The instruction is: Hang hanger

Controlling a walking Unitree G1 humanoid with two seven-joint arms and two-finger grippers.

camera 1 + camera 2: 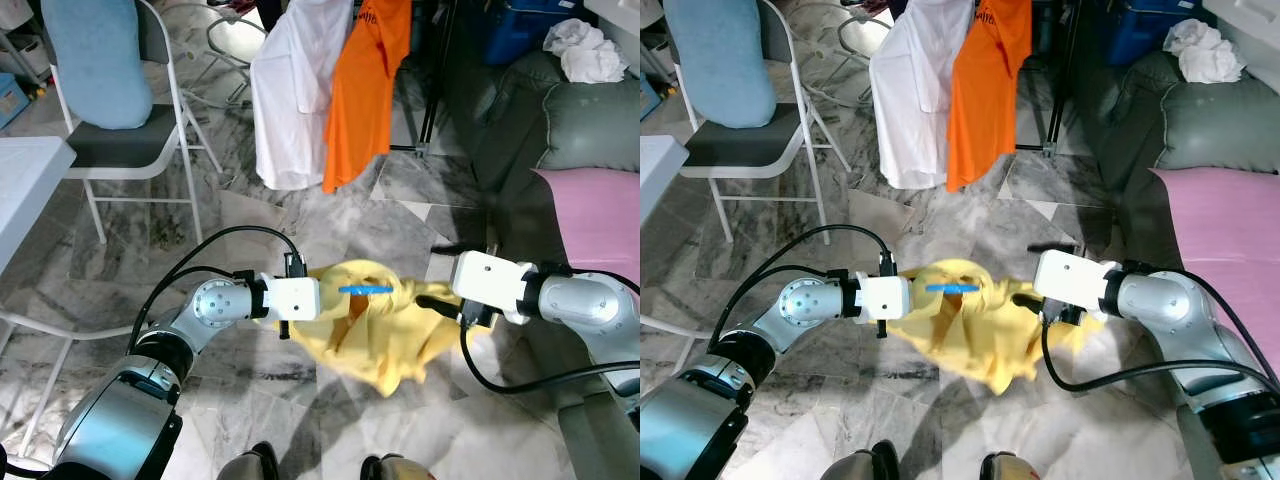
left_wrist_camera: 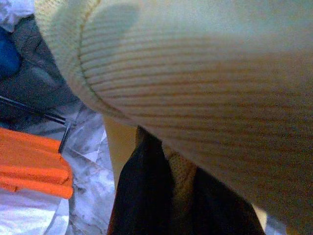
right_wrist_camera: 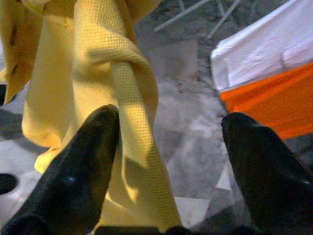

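Currently the left arm holds a yellow shirt [image 1: 385,335] at centre frame, with the blue hanger [image 1: 365,289] poking from its collar. Left end effector [image 1: 330,305] is buried in fabric, grip can't be judged. Right end effector [image 3: 168,161] is spread wide, cloth draped between its fingers [image 3: 73,181], not supporting it. Upper centre, white shirt [image 1: 290,90] and orange shirt [image 1: 365,85] already hang: likely target.
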